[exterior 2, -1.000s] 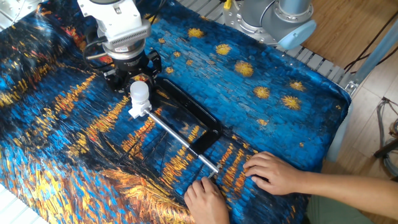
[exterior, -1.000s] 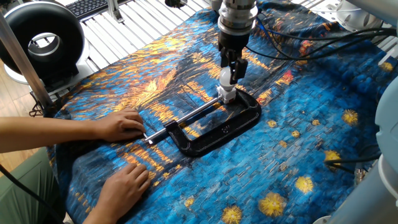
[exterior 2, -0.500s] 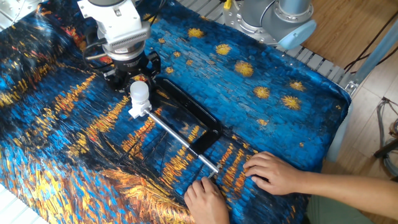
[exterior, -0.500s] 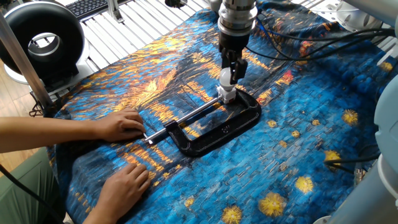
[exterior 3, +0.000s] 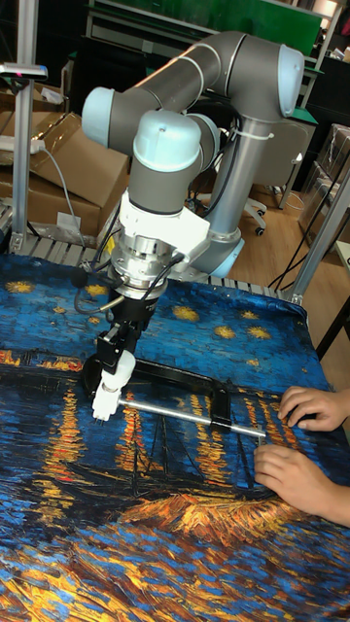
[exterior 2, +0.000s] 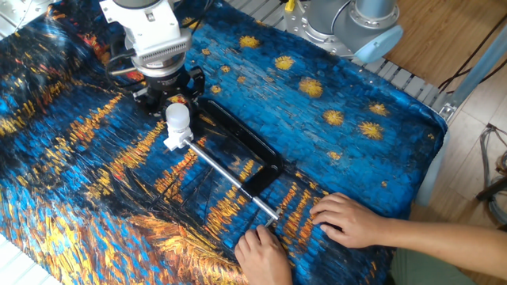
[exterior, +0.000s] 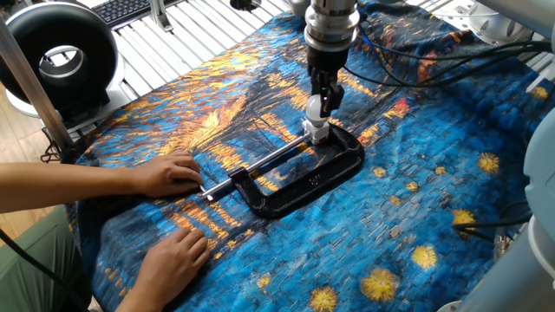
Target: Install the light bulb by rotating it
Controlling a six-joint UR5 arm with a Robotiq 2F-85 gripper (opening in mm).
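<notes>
The small white light bulb (exterior: 314,107) (exterior 2: 176,115) (exterior 3: 123,364) stands upright on the white socket block (exterior: 316,133) (exterior 2: 177,142), which sits at the screw end of a black C-clamp (exterior: 305,186) (exterior 2: 255,155) lying on the blue and orange cloth. My gripper (exterior: 320,102) (exterior 2: 175,105) (exterior 3: 117,358) comes straight down from above, its black fingers on either side of the bulb and closed on it. Part of the bulb's top is hidden by the fingers.
A person's two hands (exterior: 171,174) (exterior: 176,255) rest on the cloth at the far end of the clamp's steel screw rod (exterior 2: 234,181). A black ring-shaped device (exterior: 57,55) stands off the cloth at the corner. Cables (exterior: 451,48) run behind the arm.
The gripper's fingers look slightly turned about the bulb's axis. Bulb, socket, clamp and hands stay in place.
</notes>
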